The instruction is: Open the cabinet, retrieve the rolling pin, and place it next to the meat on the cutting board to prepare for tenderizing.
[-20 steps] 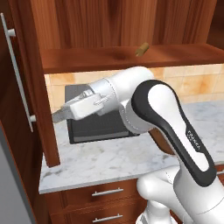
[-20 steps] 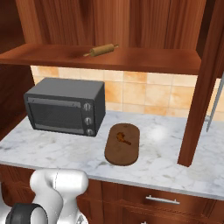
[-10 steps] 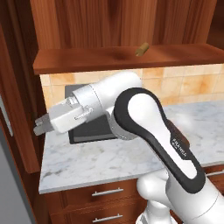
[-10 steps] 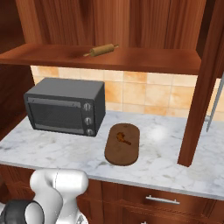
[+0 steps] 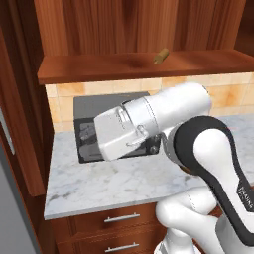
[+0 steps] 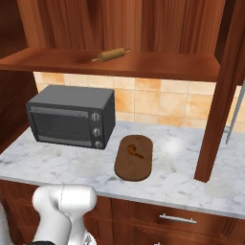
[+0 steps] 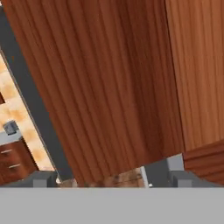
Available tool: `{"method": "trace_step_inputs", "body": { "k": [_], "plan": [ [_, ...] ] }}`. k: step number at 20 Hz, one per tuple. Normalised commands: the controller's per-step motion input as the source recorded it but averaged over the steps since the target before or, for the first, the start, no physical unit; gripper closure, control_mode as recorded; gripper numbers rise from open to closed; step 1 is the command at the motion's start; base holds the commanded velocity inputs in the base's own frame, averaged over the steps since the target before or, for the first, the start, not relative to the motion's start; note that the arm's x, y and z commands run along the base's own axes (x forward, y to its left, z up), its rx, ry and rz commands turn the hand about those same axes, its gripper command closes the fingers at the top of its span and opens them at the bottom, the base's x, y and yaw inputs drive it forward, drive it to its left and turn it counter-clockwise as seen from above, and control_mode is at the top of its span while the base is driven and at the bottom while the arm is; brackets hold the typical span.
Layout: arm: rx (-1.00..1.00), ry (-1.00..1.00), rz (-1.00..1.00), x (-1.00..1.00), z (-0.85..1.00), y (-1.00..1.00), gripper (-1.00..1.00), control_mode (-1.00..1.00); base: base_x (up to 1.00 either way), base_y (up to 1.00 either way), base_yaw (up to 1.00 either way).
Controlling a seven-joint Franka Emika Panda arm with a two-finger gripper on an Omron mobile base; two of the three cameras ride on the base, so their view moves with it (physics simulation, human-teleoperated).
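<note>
The cabinet (image 6: 143, 28) stands open, its left door (image 5: 22, 114) and right door (image 6: 221, 91) both swung out. On its bottom shelf lies the rolling pin (image 6: 111, 54), also seen as a short tan rod (image 5: 161, 55). Below on the counter, the oval cutting board (image 6: 134, 165) carries the meat (image 6: 135, 151). My white hand (image 5: 121, 134) hovers over the counter in front of the toaster oven, to the right of the left door. In the hand view my gripper (image 7: 107, 179) is open, nothing between its tips, facing a close wooden panel (image 7: 109, 87).
A dark toaster oven (image 6: 72, 117) sits on the marble counter (image 6: 57, 162) left of the board. The right door's silver bar handle (image 6: 236, 110) hangs over the counter's right part. Drawers (image 5: 119, 218) run below the counter edge.
The left door has swung wider open. My hand reached left toward it, then drew back right and closer to the camera, staying open. Board, meat and rolling pin have not moved.
</note>
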Motion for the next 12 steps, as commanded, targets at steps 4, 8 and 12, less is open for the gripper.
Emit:
{"method": "trace_step_inputs", "body": {
  "k": [4, 8, 12],
  "plan": [
    [0.00, -0.01, -0.35, -0.18, 0.15, -0.83, -1.00, -1.00, 0.00, 0.00, 0.00],
    [-0.03, 0.00, -0.48, 0.00, 0.14, -0.67, -1.00, -1.00, 0.00, 0.00, 0.00],
    [-0.02, 0.02, -0.53, 0.00, 0.22, -0.61, -1.00, -1.00, 0.00, 0.00, 0.00]
  ]
}}
